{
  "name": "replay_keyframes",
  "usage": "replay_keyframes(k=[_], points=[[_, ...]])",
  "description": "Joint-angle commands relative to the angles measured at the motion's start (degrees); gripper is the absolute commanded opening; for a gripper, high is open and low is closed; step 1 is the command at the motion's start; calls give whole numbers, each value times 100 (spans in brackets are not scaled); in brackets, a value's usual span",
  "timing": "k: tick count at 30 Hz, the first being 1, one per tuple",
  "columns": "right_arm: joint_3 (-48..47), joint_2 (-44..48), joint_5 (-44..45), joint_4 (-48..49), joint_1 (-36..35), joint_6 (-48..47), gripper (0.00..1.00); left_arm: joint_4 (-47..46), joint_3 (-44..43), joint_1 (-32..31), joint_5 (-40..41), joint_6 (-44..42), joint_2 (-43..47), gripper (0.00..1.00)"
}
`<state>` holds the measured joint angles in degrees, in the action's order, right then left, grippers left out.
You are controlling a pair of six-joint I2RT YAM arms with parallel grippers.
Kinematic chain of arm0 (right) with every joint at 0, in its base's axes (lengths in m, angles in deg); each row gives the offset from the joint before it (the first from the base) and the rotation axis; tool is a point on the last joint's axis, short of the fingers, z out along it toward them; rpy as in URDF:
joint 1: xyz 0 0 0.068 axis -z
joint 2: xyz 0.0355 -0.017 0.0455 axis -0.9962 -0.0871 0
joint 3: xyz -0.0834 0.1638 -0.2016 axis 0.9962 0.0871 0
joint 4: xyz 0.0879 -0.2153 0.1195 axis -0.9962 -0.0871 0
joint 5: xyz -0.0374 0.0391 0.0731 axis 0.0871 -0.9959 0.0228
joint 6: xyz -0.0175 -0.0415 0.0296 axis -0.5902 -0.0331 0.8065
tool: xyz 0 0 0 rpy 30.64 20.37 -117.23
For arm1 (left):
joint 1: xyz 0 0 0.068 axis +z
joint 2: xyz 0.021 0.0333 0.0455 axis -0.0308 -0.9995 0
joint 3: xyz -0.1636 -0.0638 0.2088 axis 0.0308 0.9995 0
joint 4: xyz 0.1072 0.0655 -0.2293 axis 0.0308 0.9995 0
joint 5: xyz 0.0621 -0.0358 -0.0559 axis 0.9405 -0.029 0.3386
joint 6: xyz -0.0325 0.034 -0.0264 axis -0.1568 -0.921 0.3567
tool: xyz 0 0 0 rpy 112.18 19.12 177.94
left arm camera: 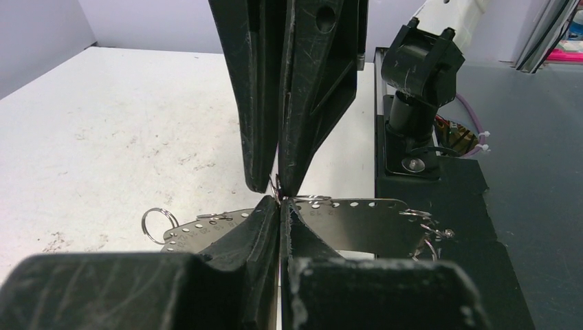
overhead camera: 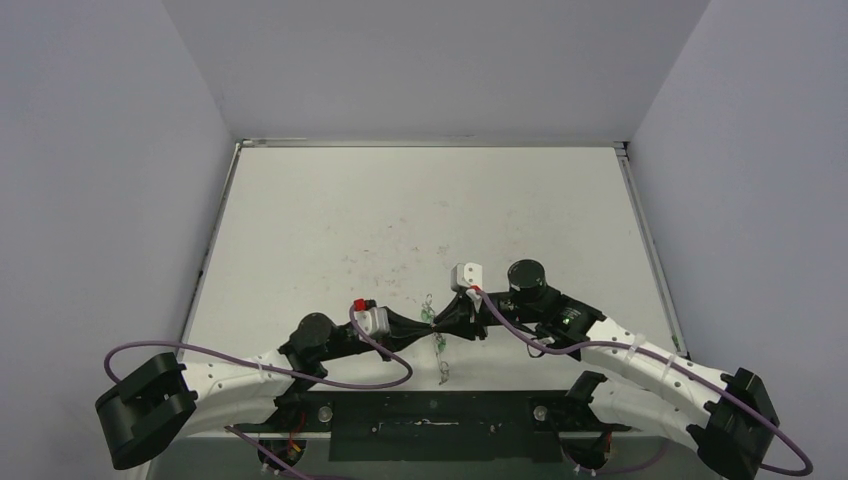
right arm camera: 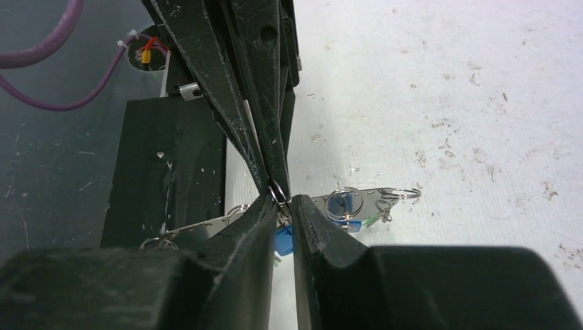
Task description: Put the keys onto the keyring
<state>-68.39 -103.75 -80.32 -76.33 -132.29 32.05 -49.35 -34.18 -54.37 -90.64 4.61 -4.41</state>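
Clamps the keyring [left arm camera: 357, 220] by its rim in the left gripper [left arm camera: 280, 205], jaws pressed fully together, at the table's [left arm camera: 103, 124] near edge. Runs crosswise to both grippers, long axis side to side in the wrist views, blue key [right arm camera: 283, 242] beneath. Brackets a small wire ring [right arm camera: 277, 192] with the right gripper [right arm camera: 283, 206], slim gap showing; impossible to tell whether gripped.

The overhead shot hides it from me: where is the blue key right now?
In the right wrist view, the blue key shows in the gap between the fingers of the right tool, beside the keyring, near the front edge of the table at centre.
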Motion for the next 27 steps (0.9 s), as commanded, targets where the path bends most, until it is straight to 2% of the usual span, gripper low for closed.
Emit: replay_keyframes(k=[1, 3, 4, 8, 11, 16, 27], points=[[-90, -162, -387, 538, 27, 67, 13, -317, -93, -23, 11, 51, 114, 0], [-116, -200, -459, 474, 27, 41, 1, -317, -84, -25, 27, 53, 129, 0], [-136, -203, -467, 433, 27, 24, 0, -306, -82, -28, 32, 54, 140, 0], [-267, -161, -353, 59, 27, -61, 0, -127, -75, -22, 118, 16, 224, 0], [-533, -191, -144, -630, 18, -219, 0, 269, -92, -25, 251, -111, 391, 0], [-1143, -476, 68, -1808, -6, -459, 0, 1361, -268, -28, 366, -358, 900, 18], [-2413, -1127, 699, -3486, -328, -523, 0, 2825, -626, -32, 408, -796, 1563, 24]])
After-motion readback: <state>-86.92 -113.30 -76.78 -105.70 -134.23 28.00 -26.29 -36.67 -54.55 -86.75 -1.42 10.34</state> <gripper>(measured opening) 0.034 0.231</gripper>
